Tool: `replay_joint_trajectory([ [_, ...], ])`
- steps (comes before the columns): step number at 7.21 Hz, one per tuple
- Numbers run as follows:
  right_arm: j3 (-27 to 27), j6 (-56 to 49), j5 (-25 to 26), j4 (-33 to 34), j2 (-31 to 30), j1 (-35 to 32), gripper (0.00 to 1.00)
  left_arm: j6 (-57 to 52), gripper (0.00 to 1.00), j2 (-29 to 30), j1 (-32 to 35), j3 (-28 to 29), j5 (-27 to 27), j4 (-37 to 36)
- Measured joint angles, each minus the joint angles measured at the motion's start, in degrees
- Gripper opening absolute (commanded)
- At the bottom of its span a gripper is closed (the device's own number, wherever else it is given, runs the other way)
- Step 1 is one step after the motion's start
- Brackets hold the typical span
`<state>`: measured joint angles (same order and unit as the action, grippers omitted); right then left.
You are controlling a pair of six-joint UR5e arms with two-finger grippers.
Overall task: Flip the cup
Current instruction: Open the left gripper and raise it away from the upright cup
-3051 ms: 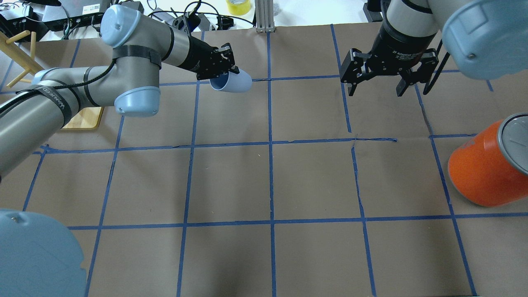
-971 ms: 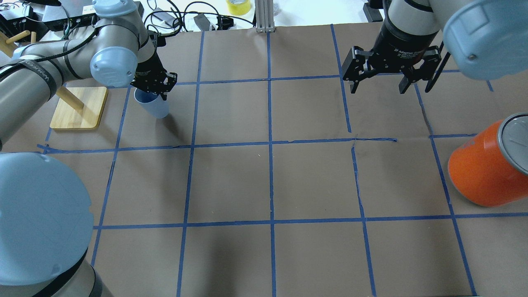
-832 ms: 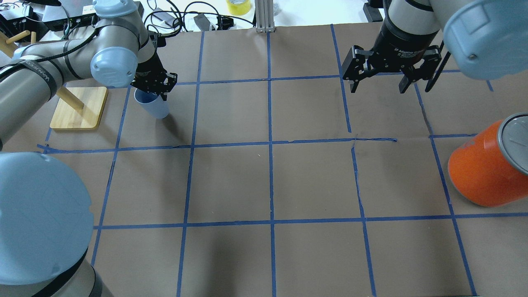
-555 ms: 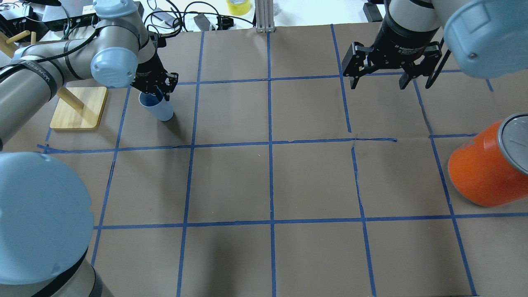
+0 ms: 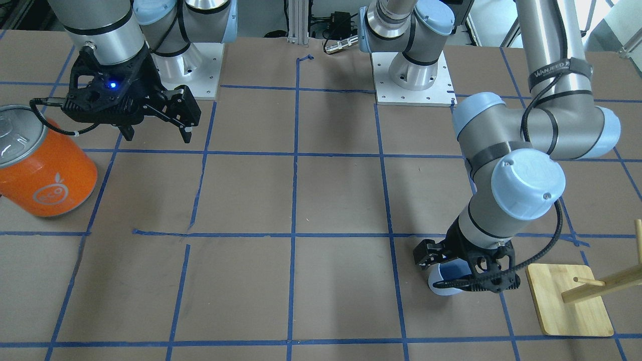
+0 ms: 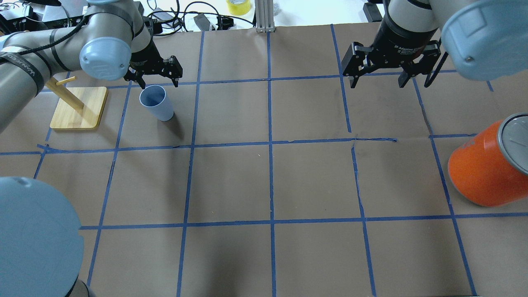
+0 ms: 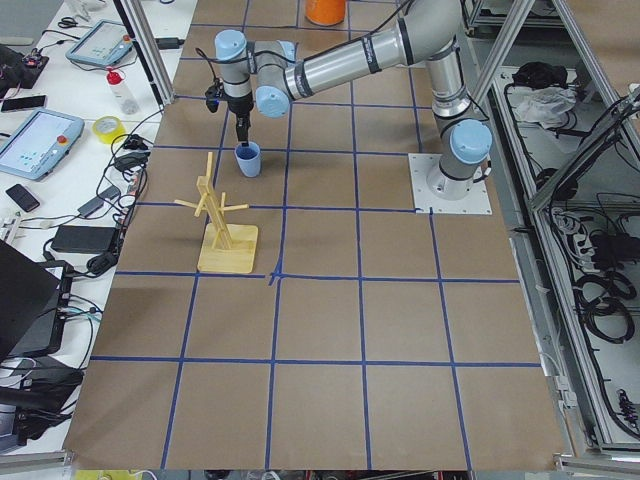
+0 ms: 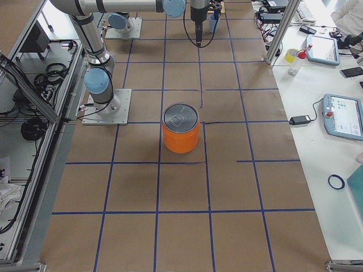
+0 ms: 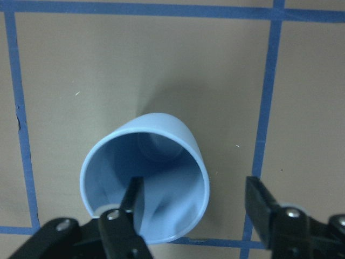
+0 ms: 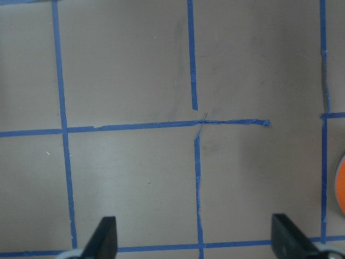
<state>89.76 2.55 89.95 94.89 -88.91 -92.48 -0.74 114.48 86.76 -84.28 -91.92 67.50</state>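
The pale blue cup stands upright on the table, mouth up, at the far left next to the wooden stand. It also shows in the front view, the left side view and the left wrist view. My left gripper is open and empty just above the cup's rim; in the wrist view one finger hangs over the cup's mouth and the other outside it. My right gripper is open and empty, high over the far right of the table; it also shows in the front view.
A wooden peg stand stands just left of the cup. A large orange can with a silver lid stands at the right edge. Blue tape lines grid the brown table. Cables and a yellow tape roll lie beyond the far edge.
My left gripper carried the cup to the left, turned it mouth up, set it down, then opened to let go of it. The right gripper hardly moved.
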Motion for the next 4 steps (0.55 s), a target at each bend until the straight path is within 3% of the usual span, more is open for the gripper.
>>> replay_joint_trajectory([
  [2, -0.1, -9.2, 0.2, 0.4, -0.1, 0.5, 1.00, 0.1, 1.00, -7.3, 2.4, -0.1, 1.2, 4.0],
  [4, -0.6, -9.6, 0.2, 0.4, -0.7, 0.5, 1.00, 0.2, 1.00, -13.9, 5.3, -0.7, 1.5, 10.4],
])
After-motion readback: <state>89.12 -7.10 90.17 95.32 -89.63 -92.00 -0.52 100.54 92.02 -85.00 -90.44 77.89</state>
